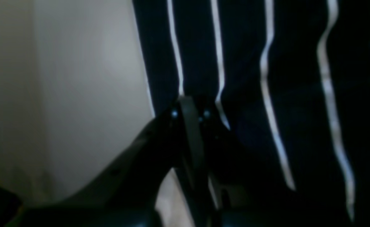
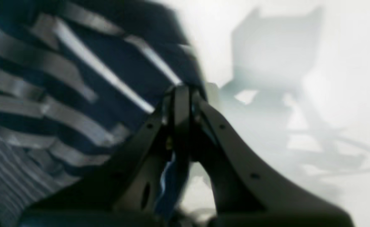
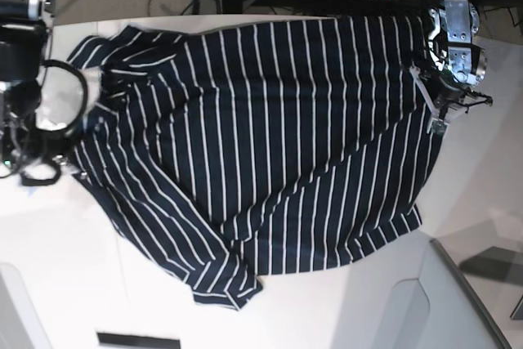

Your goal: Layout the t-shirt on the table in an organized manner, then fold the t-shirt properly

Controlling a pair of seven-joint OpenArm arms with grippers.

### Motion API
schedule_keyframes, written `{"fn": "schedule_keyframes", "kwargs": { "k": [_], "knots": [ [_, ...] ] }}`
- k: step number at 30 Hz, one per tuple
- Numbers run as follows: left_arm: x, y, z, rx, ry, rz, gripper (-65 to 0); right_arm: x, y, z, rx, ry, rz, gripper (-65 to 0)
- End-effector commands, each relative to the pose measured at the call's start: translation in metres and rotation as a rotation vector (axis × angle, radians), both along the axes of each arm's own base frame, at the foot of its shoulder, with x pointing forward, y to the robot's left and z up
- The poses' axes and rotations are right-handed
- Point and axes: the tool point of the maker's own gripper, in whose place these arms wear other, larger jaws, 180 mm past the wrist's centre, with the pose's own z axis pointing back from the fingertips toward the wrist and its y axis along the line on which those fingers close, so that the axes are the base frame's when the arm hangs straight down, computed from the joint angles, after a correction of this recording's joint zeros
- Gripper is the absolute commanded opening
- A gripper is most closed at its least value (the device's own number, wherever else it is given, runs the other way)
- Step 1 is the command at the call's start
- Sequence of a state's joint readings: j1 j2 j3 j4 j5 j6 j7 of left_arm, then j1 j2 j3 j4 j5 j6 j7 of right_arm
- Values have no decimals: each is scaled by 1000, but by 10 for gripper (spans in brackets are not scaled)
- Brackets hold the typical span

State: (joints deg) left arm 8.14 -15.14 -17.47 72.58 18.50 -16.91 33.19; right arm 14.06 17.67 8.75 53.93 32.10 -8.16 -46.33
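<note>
**Striped shirt stretched between two closed grippers**

The shirt (image 3: 270,145) lies spread over the middle of the table (image 3: 73,234), stripes running from its far edge toward its near one. The left gripper (image 1: 189,105) stands at the shirt's edge on the base view's right, jaws pressed together on a fold of the fabric. The right gripper (image 2: 181,90) stands at the opposite edge, jaws likewise clamped on the shirt. One corner of the shirt is turned over toward the table's near side.

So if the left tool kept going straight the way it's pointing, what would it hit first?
The t-shirt. The left tool is shut on its striped edge already, so more dark fabric lies right ahead, though depth is hard to judge in this blurry wrist view.
</note>
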Motion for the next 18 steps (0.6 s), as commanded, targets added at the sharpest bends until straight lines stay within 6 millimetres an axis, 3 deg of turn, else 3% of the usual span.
{"fn": "schedule_keyframes", "kwargs": {
  "k": [1,4,6,10,12,14,18],
  "knots": [
    [8,12,10,32,-14,-7,-650,14,-18,17,-50,-42,-2,-648],
    [20,16,16,38,-35,-4,-650,24,-21,30,-82,-78,21,-648],
    [29,16,24,43,-61,-9,-650,35,-11,51,-75,-121,51,-648],
    [42,14,40,56,-109,-19,-650,57,30,86,-41,-240,127,-648],
    [40,12,39,56,-106,-25,-650,76,50,100,-18,-295,165,-648],
    [36,8,34,41,-97,-18,-650,96,70,101,-6,-320,247,-648],
    [14,6,20,32,-54,-14,-650,127,76,76,-30,-290,279,-648]
  ]
}}
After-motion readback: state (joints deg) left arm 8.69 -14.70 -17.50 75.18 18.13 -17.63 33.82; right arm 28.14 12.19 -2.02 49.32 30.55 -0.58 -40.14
